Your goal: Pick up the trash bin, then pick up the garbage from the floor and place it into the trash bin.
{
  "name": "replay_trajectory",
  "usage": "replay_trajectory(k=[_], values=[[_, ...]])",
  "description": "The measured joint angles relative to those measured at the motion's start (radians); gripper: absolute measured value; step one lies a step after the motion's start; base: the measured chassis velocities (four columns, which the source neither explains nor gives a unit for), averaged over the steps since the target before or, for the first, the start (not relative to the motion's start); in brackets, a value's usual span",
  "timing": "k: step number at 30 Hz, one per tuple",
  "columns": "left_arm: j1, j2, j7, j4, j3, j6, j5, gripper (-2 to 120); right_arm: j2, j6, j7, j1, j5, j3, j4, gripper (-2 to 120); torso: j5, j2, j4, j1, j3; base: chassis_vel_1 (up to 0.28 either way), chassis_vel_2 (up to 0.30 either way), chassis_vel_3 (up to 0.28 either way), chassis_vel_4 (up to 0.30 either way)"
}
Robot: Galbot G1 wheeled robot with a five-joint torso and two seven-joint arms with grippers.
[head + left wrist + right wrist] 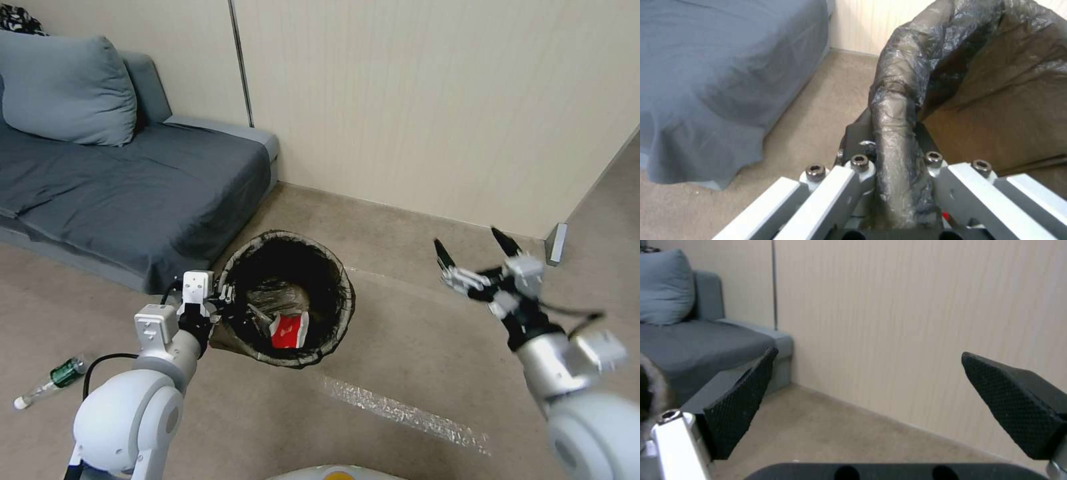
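The trash bin (345,288), round with a dark bag liner over its rim, hangs just above the floor in the middle of the head view. My left gripper (223,301) is shut on its near-left rim. In the left wrist view, the left gripper (889,143) pinches the liner-covered rim of the trash bin (996,83). A red-and-white wrapper (288,331) lies inside the bin with other crumpled garbage. A clear green-labelled bottle (52,380) lies on the floor at far left. My right gripper (471,245) is raised to the right of the bin, open and empty; the right gripper (876,396) faces the wall.
A grey sofa (133,193) with a pillow (63,90) stands at the left, its corner close to the bin. A beige wall (433,100) runs behind. A shiny tape strip (407,413) crosses the floor, and a small grey block (557,243) stands by the wall's corner.
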Motion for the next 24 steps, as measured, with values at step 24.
replay_trajectory(k=[24], values=[[0.033,-0.011,0.028,-0.023,-0.013,-0.017,0.014,3,0.246,0.384,0.104,-0.284,-0.339,-0.127,-0.126,100,-0.0002,0.0,0.0002,0.0,0.0,0.01,0.008,0.007,0.007]])
